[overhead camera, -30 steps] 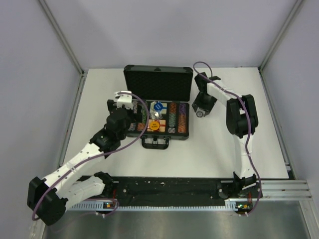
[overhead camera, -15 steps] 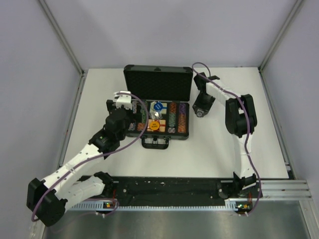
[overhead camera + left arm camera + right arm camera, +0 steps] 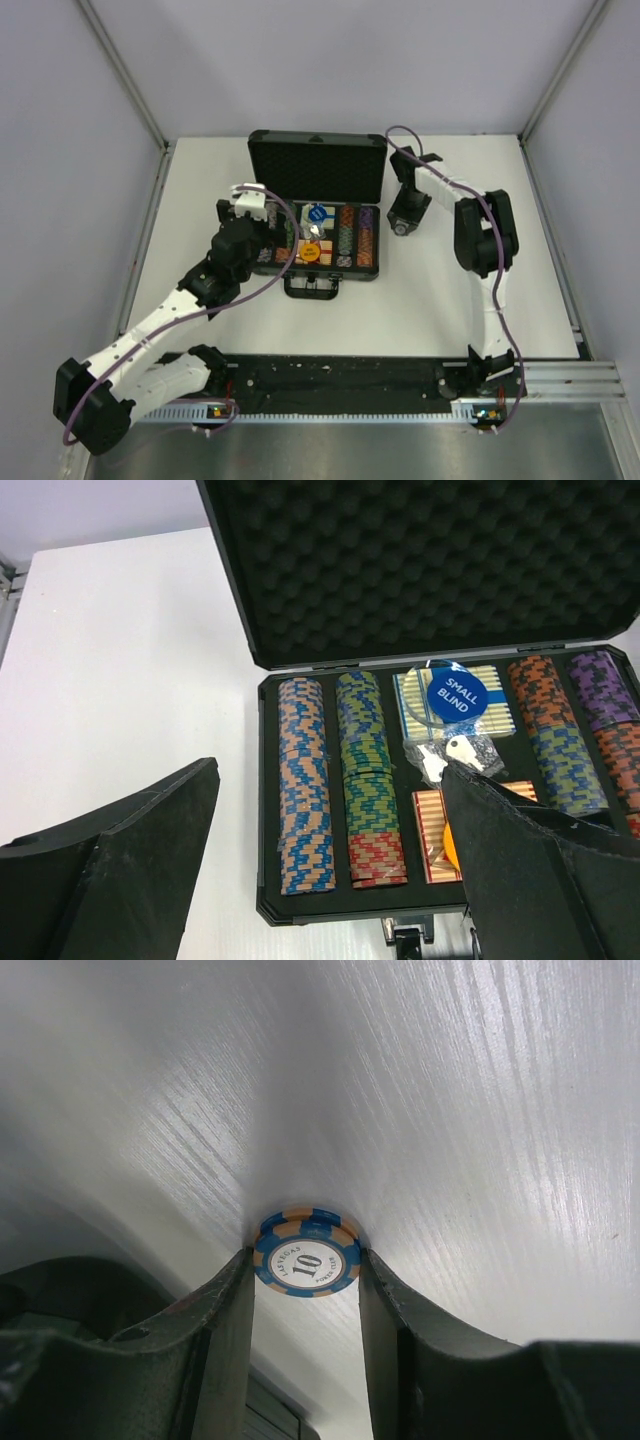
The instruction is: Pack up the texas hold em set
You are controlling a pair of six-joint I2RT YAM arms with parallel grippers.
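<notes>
The right tool (image 3: pixel 305 1257) is found closed in from a wider gap onto a blue-and-orange round chip marked 10 (image 3: pixel 306 1252), lying on the white worktop (image 3: pixel 470 1110) beside the open black hard case (image 3: pixel 318 168), so stowing is judged next; the left tool (image 3: pixel 328 772) is held wide, empty.

Open black case (image 3: pixel 317 168) lies on the white table (image 3: pixel 420 300) between left arm (image 3: pixel 180 300) and right arm (image 3: pixel 485 240).

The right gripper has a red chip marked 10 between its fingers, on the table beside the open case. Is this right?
Not quite: the chip in the right gripper is blue and orange, not red, as the right wrist view shows. The rest is correct.
</notes>
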